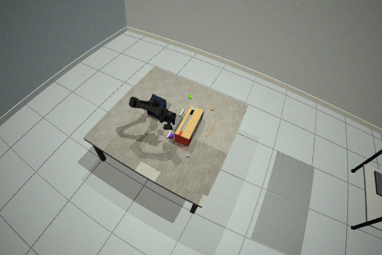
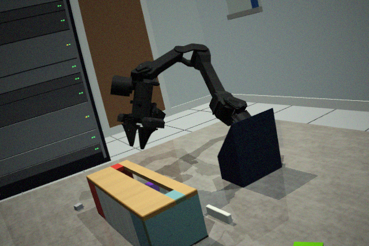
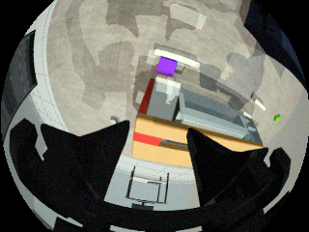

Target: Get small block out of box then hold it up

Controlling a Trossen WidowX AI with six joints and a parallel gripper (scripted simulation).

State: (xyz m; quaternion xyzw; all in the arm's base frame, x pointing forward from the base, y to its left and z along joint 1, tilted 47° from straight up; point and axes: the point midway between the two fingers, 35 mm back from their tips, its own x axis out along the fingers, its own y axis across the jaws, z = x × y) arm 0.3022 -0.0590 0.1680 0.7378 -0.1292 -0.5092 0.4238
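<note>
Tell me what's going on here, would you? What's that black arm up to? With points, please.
The robot arm is getting a small purple block (image 1: 170, 135) (image 3: 167, 66) out of a box (image 1: 193, 122) (image 2: 119, 182) (image 3: 166, 122) and lifting it. The block is already out, on the table (image 1: 123, 119) (image 2: 262, 207) (image 3: 72, 63) beside the box's red end. The gripper (image 1: 171, 125) (image 2: 137, 147) (image 3: 158, 128) hangs above the table, open and holding nothing. Picking the block up and holding it clear remains to be done.
</note>
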